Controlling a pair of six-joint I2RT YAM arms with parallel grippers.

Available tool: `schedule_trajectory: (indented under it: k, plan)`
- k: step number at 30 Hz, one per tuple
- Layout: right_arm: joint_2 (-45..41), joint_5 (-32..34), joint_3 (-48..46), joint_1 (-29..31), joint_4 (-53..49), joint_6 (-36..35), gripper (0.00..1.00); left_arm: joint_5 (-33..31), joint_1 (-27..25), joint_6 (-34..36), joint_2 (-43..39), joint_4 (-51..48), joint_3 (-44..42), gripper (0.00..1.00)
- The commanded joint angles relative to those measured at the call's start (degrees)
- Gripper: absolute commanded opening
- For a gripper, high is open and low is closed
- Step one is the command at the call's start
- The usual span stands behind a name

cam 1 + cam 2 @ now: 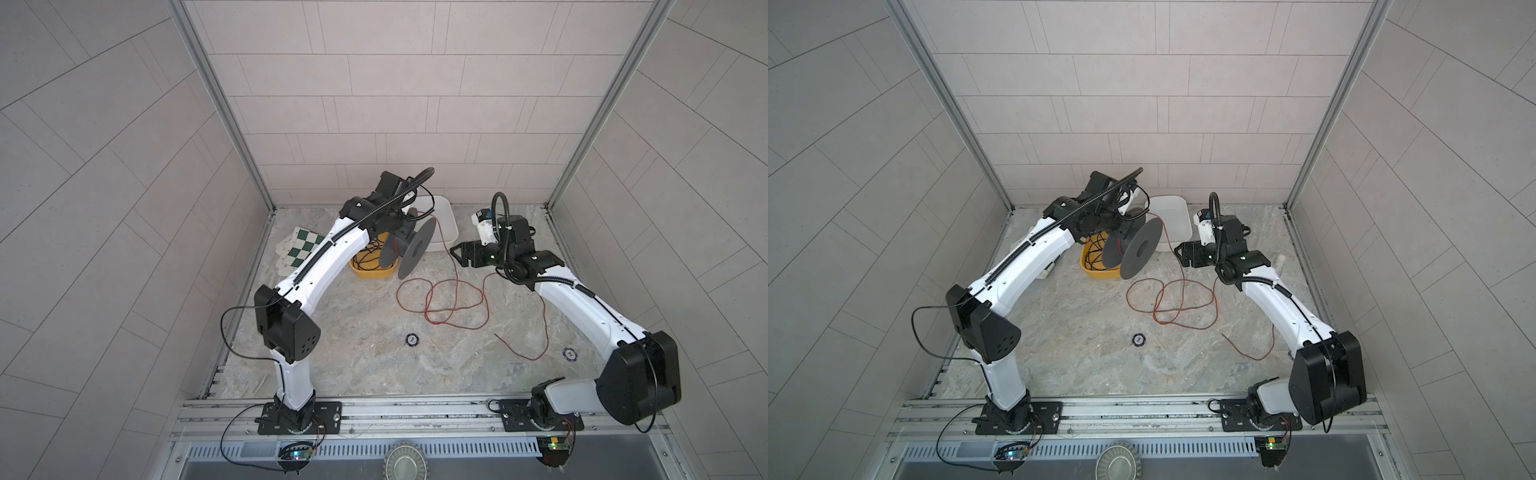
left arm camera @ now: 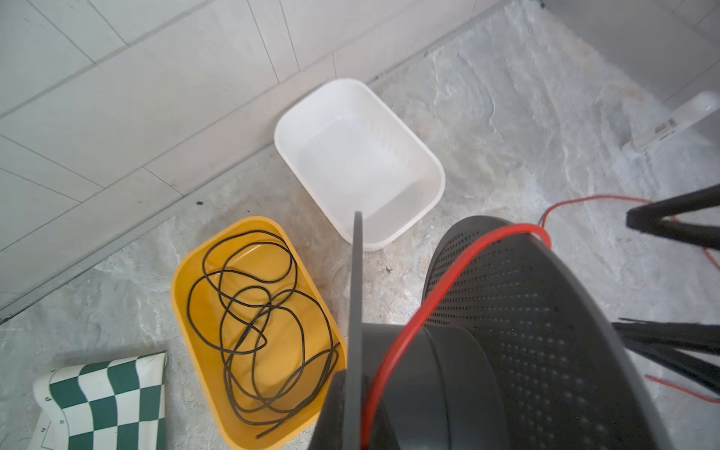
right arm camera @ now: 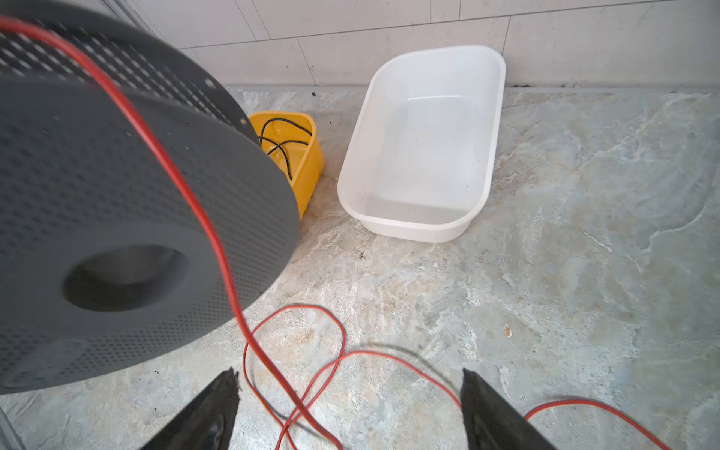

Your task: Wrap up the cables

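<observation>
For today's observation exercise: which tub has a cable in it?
The yellow tub, holding a loose black cable; the white tub is empty.

Your spool [image 3: 117, 187] is matt perforated plastic, the white tub [image 2: 362, 163] and yellow tub [image 2: 307, 272] glossy plastic, the counter [image 3: 584, 233] marbled stone-look.

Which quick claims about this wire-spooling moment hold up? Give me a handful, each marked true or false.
1. The thin black cable lies coiled in the yellow plastic tub. True.
2. The white plastic tub holds the thin red wire. False: nothing shows in it.
3. The right gripper is shut on the red wire. False: its jaws stand wide open.
4. The left gripper holds the dark grey perforated spool off the marble-look table. True.
5. Red wire loops lie loose on the table. True.
</observation>
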Motion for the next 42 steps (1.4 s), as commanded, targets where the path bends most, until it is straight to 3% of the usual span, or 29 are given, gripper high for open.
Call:
schedule_trajectory:
  k: [1, 11, 22, 25, 36, 42]
  plan:
    - [-3.04, -0.17, -2.67, -0.17, 2.38, 1.72, 0.87, -0.47, 2.49, -4.54, -3.36, -6.12, 3.37, 0.0]
    - [-4.78, -4.96, -10.28, 4.7, 14.52, 0.42, 0.81, 3.99, 8.74, -8.8, -8.52, -10.81, 2.51, 0.0]
    - [4.47, -6.26, -8.5, 8.87, 23.08, 0.29, 0.78, 9.67, 9.72, -11.42, -9.79, -15.75, 4.91, 0.0]
    - [6.26, -5.45, -7.99, 8.88, 24.37, 0.46, 0.69, 10.73, 10.08, -12.11, -9.7, -16.33, 5.54, 0.0]
    - [10.42, -7.67, -8.76, 8.74, 27.97, 2.02, 0.09, 15.78, 12.42, -14.48, -10.41, -15.63, 6.14, 0.0]
    - [10.85, -7.63, -8.59, 8.7, 28.38, 2.14, 0.12, 17.56, 13.07, -15.12, -10.96, -15.34, 6.85, 0.0]
